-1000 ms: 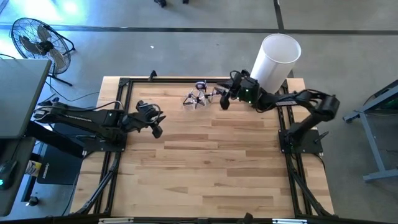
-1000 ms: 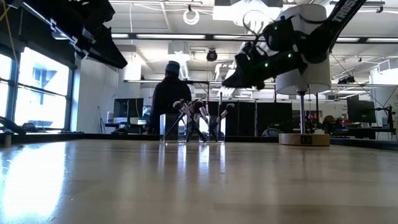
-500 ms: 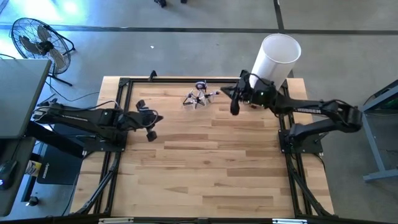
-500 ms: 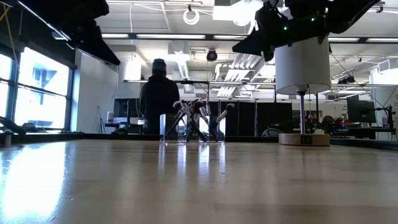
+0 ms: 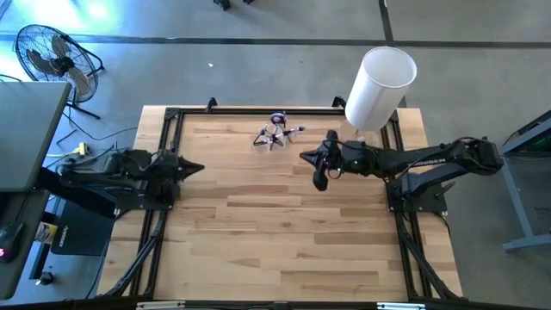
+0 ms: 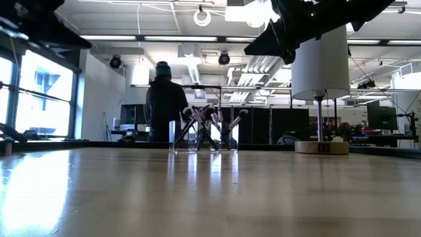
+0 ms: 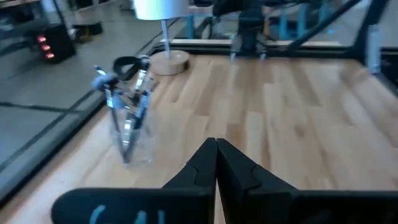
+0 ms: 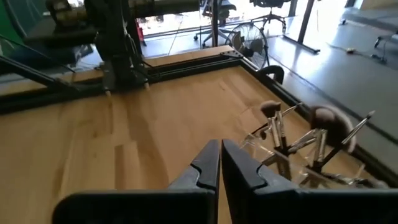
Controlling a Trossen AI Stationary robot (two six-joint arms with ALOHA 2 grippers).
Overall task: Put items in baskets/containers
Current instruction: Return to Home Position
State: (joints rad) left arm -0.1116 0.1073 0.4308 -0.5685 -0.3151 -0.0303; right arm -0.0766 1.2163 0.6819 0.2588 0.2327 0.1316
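Observation:
Several slim makeup brushes [image 5: 275,134] stand in a small clear holder [image 7: 133,138] near the table's far edge, handles down, bristle heads leaning out over its rim; they also show in the right wrist view [image 8: 297,140] and the low view [image 6: 202,129]. My right gripper [image 5: 319,179] hangs shut above the table, to the right of the holder and nearer the front, holding nothing. My left gripper [image 5: 199,167] is shut and empty at the table's left edge, pointing right.
A tall white cylinder [image 5: 380,87] on a round wooden base [image 6: 321,147] stands at the far right corner. A black frame [image 5: 258,110] rims the table. Bare wood [image 5: 275,241] fills the middle and front. A person [image 6: 164,105] stands in the room beyond the table.
Both grippers have shut empty. My left gripper has drawn back toward the table's left edge. My right gripper has pulled away from the holder toward the near edge, its arm stretching out level. The brushes and holder have stayed put.

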